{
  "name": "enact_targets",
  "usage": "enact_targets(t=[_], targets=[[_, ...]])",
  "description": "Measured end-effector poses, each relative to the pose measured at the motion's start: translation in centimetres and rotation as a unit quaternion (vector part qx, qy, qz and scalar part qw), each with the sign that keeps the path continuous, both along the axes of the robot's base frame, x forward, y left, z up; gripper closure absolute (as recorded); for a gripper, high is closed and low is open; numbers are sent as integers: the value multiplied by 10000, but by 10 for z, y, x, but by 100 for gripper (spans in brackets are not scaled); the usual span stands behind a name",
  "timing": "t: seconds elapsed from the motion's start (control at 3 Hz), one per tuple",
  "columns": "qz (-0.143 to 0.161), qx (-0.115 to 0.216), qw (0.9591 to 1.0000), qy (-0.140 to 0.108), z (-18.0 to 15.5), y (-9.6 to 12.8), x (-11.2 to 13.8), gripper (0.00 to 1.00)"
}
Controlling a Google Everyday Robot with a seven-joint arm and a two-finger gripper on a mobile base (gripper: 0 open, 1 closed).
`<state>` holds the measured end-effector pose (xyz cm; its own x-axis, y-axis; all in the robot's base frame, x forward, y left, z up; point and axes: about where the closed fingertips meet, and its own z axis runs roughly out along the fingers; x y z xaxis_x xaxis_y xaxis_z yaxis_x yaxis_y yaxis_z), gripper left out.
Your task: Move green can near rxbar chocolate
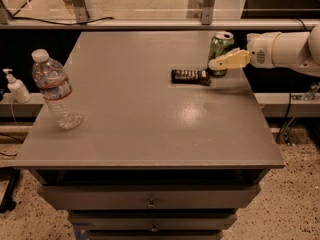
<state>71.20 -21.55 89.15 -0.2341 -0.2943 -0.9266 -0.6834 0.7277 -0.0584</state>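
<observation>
The green can (219, 46) stands upright on the grey table (150, 109) near its right far edge. It is just behind the right end of the rxbar chocolate (190, 76), a dark flat bar lying crosswise, and almost touches it. My gripper (226, 62) reaches in from the right on a white arm (285, 49). It is at the can's lower right side, and its pale tip crosses in front of the can. The far side of the can is hidden.
A clear plastic water bottle (54, 89) stands near the table's left edge. A small pump bottle (16, 86) sits on a ledge left of the table. Drawers (150, 201) are below the tabletop. A rail (150, 24) runs behind the table.
</observation>
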Motion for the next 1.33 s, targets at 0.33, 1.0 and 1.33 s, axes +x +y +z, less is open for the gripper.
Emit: enact_targets(t=[0.33,1.0,1.33], targets=[[-194,-147,9993,-299,27,-28,-4,0],[-840,-607,9853,-1356,131,-103,-49,0],[-874,-613,9849,-1361,131,-107,-49,0]])
